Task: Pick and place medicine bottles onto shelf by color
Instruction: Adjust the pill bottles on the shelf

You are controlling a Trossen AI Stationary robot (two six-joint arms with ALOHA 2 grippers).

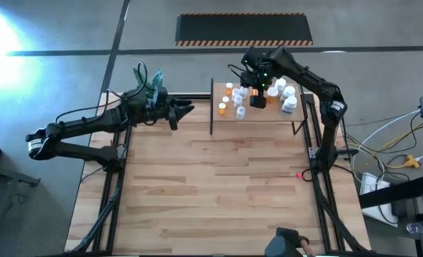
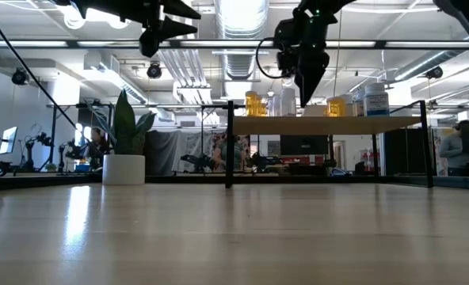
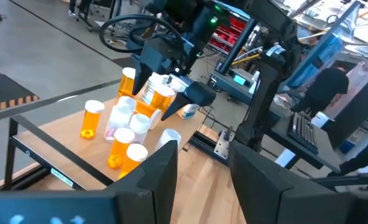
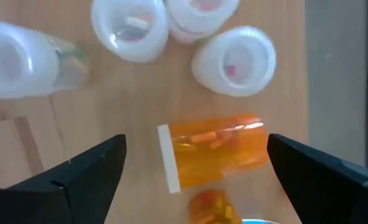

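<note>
Right gripper (image 1: 256,91) is over the shelf (image 1: 265,114) in the upper centre of the high view, arm reaching in from the right edge of the desk (image 1: 211,193). Fingers (image 4: 78,174) spread wide, nothing between them. In the right wrist view the gripper looks straight down on an orange bottle lying on its side (image 4: 212,151); the bottle sits in the open gap between the two fingers, white cap toward the left of that frame, not touched by either finger. Three white-capped bottles (image 4: 234,61) stand upright just beyond it, and a clear bottle (image 4: 28,62) stands at the frame's left edge.

Medicine bottles (image 1: 234,100) are grouped on the shelf board: orange ones toward its left part, white ones (image 1: 289,100) toward its right part. Low view shows the shelf raised on black posts, right of centre, bottles (image 2: 254,103) standing along its top and the right gripper hanging just above them.

Left gripper (image 1: 185,111) is held off the desk at the left of the shelf, well apart from the bottles. Fingers (image 3: 153,180) parted, empty. Its wrist view faces the shelf and the right gripper (image 3: 171,81).

White plant pot (image 2: 123,169) with a green plant stands at the desk's far edge, left in the low view.
</note>
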